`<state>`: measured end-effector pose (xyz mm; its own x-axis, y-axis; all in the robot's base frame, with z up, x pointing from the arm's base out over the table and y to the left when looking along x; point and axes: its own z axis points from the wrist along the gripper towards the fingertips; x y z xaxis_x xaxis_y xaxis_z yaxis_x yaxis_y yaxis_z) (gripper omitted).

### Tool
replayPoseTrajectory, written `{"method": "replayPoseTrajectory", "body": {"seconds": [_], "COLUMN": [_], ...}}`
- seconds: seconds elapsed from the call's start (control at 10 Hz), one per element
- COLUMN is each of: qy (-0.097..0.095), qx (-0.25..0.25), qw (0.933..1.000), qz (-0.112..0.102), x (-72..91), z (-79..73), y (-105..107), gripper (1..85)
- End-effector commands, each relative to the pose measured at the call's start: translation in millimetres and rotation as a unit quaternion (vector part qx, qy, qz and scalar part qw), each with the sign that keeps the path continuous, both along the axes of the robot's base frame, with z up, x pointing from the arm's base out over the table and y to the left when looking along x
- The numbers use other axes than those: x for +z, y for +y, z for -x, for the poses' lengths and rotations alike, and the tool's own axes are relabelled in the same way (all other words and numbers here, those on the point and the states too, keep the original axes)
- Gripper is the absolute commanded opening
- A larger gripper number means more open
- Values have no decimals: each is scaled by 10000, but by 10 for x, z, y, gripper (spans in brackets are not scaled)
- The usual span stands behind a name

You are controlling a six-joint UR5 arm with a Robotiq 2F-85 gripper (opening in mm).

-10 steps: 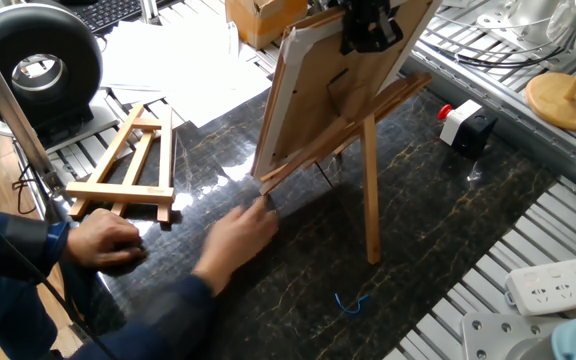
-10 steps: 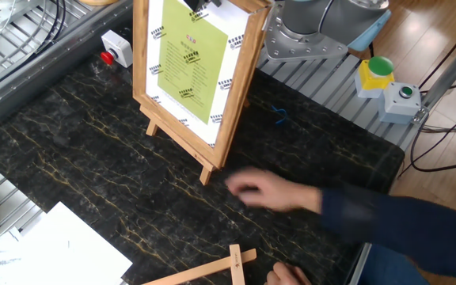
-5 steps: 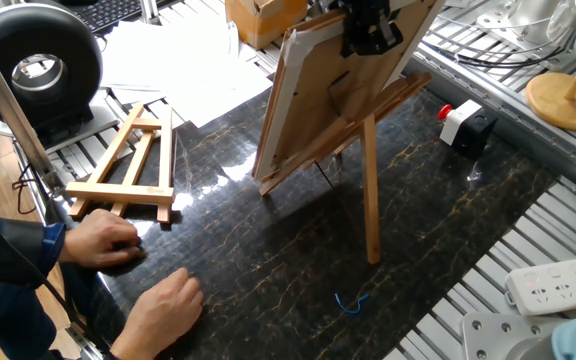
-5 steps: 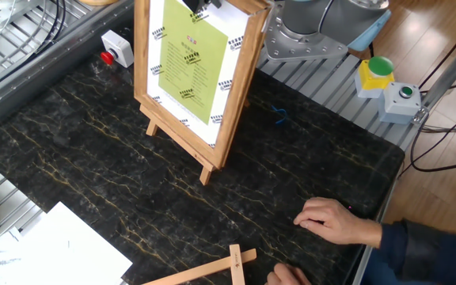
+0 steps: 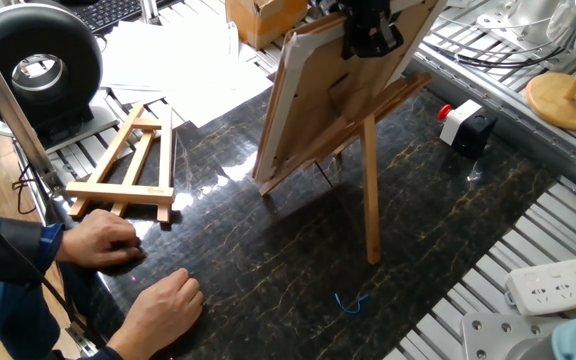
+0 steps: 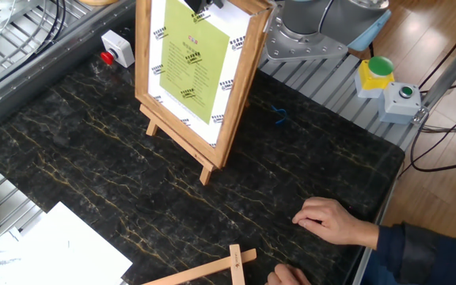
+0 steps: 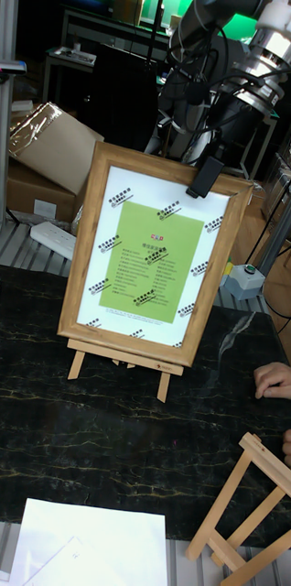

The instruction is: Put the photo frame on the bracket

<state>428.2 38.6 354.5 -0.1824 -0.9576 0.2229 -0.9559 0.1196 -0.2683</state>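
The photo frame (image 5: 303, 95) stands tilted back on the bracket (image 5: 371, 190), its lower edge on the bracket's ledge (image 7: 123, 352). Its brown back with the stand flap faces one fixed view. The white border and green sheet (image 6: 192, 67) face the other fixed view and the tall view (image 7: 150, 252). My gripper (image 5: 371, 30) is at the frame's top edge with its black fingers (image 7: 200, 179) clamped over the front and back. The bracket's front feet (image 6: 206, 172) and single rear leg rest on the dark marble table.
A smaller A-shaped easel (image 5: 128, 160) lies flat at the table's left edge. A person's hands (image 5: 163, 305) (image 6: 331, 222) rest near the table edge. A red-button box (image 5: 465, 125), a power strip (image 5: 558, 285), a blue twist (image 5: 350, 300) and white paper (image 6: 62, 249) are around.
The person's hand has pulled back from the bracket's front to the table edge. The frame shifted very slightly on the bracket; my gripper stays at its top.
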Motion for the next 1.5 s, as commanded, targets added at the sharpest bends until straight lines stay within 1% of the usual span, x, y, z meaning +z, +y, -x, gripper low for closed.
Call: {"method": "replayPoseTrajectory", "body": {"seconds": [0.0,0.2,0.4,0.8,1.1,1.2,1.3,1.4], "qy": [39,37,93,164,429,483,553,668], "qx": [-6,18,19,77,62,56,55,45], "qw": [10000,10000,9999,9998,9990,9987,9983,9975], "qz": [-87,-90,-125,-100,-115,-130,-159,-212], "x": [-4,0,-6,11,48,65,83,110], "z": [27,21,42,61,193,225,266,333], "y": [44,44,55,37,28,33,45,66], "gripper": [180,203,210,243,300,307,313,330]}}
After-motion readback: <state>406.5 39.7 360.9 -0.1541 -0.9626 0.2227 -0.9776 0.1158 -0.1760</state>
